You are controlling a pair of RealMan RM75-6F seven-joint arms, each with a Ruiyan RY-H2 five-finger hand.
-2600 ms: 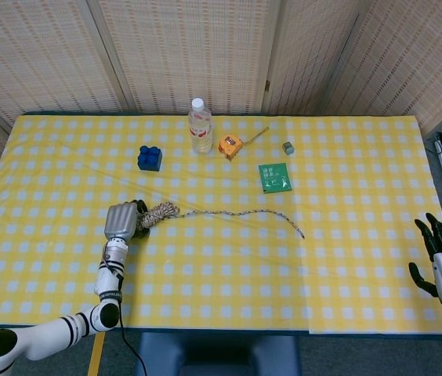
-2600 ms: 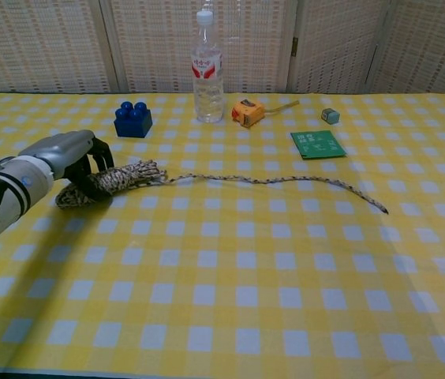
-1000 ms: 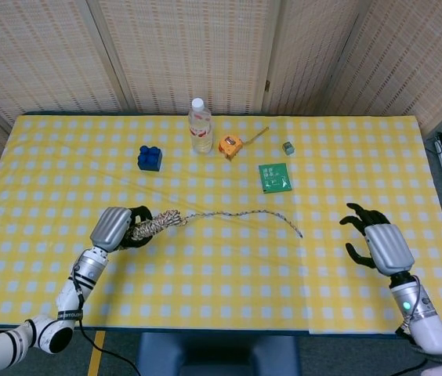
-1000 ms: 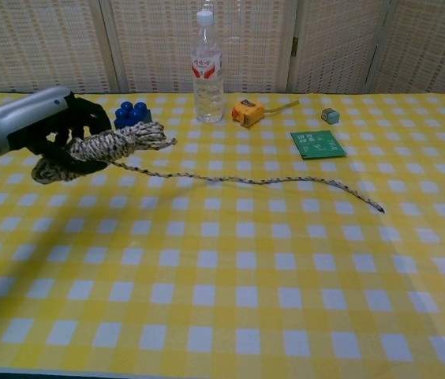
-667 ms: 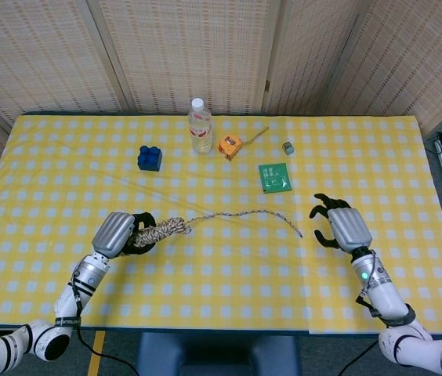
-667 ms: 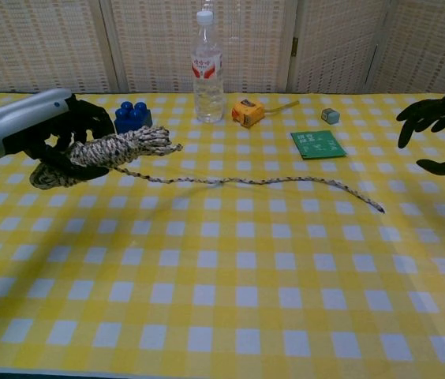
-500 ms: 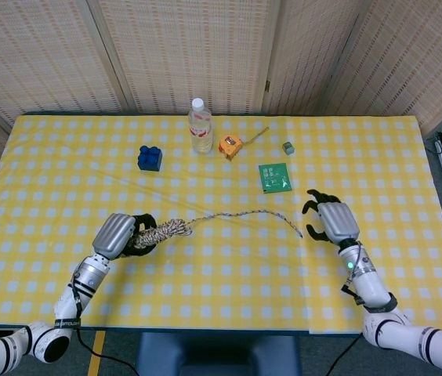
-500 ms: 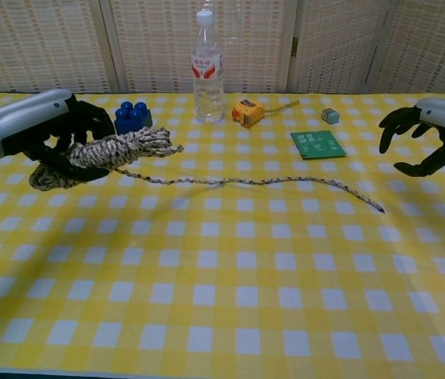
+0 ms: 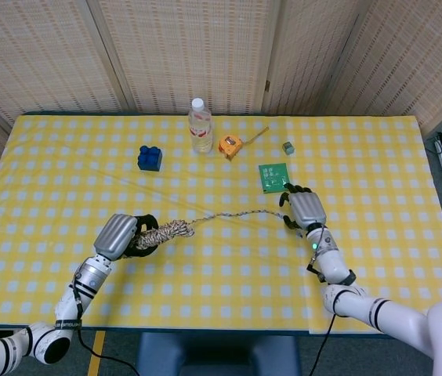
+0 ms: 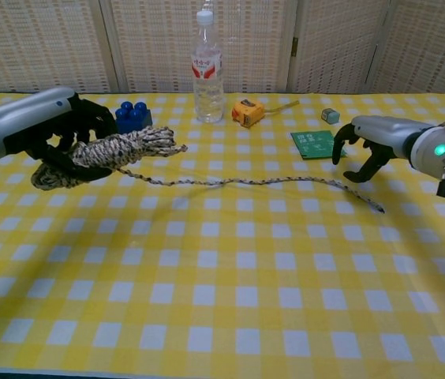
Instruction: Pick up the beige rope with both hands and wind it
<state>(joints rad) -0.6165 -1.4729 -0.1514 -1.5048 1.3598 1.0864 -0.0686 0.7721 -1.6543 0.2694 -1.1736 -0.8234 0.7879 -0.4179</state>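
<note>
The beige rope (image 9: 229, 214) (image 10: 230, 181) has a wound bundle (image 10: 124, 148) at its left end. My left hand (image 9: 124, 233) (image 10: 49, 130) grips that bundle and holds it a little above the yellow checked table (image 10: 222, 300). The loose tail runs right along the cloth to its free end (image 10: 379, 208). My right hand (image 9: 304, 210) (image 10: 368, 150) hovers just over the tail near that end, with its fingers spread and curved downward and nothing in them. In the head view the hand hides the rope's last stretch.
At the back stand a water bottle (image 9: 200, 125) (image 10: 207, 67), a blue brick (image 9: 150, 157) (image 10: 133, 118), an orange tape measure (image 9: 231, 146) (image 10: 248, 111) and a small grey cube (image 9: 288, 147) (image 10: 330, 115). A green card (image 9: 274, 177) (image 10: 318, 144) lies just behind my right hand.
My left hand has lifted the rope bundle off the cloth. My right hand has come in from the table's right edge, leftward to the rope's free end.
</note>
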